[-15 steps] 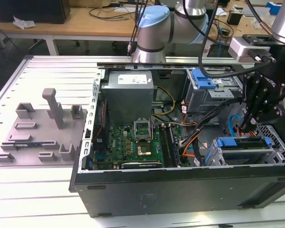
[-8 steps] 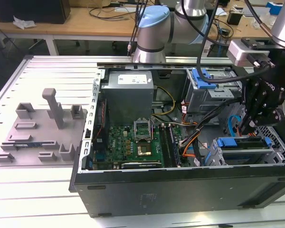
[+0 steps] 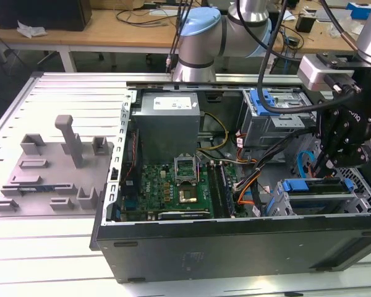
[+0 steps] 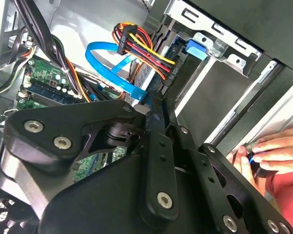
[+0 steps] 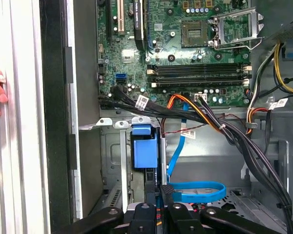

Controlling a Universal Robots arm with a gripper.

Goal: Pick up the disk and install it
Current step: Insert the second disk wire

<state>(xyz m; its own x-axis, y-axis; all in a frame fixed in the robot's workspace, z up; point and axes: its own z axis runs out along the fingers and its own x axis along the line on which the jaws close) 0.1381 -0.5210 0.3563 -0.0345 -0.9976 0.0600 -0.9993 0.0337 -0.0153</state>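
Gripper (image 3: 326,162) poised above drive cage (image 3: 334,204) at exterior view's right of open computer case (image 3: 235,247); jaws nearly closed. Disk (image 3: 314,187), in blue carrier, sits in cage slot, apparently seated; cables (image 4: 136,48) loose nearby. Person's hand (image 4: 271,148) is away from case.

The black matt metal computer case (image 3: 235,244) holds a green glossy circuit board (image 3: 173,185). A smooth blue plastic drive carrier (image 5: 142,151) sits in a dull grey sheet-metal cage (image 5: 115,161). The glossy blue flat cable (image 5: 195,191) curls beside the carrier.
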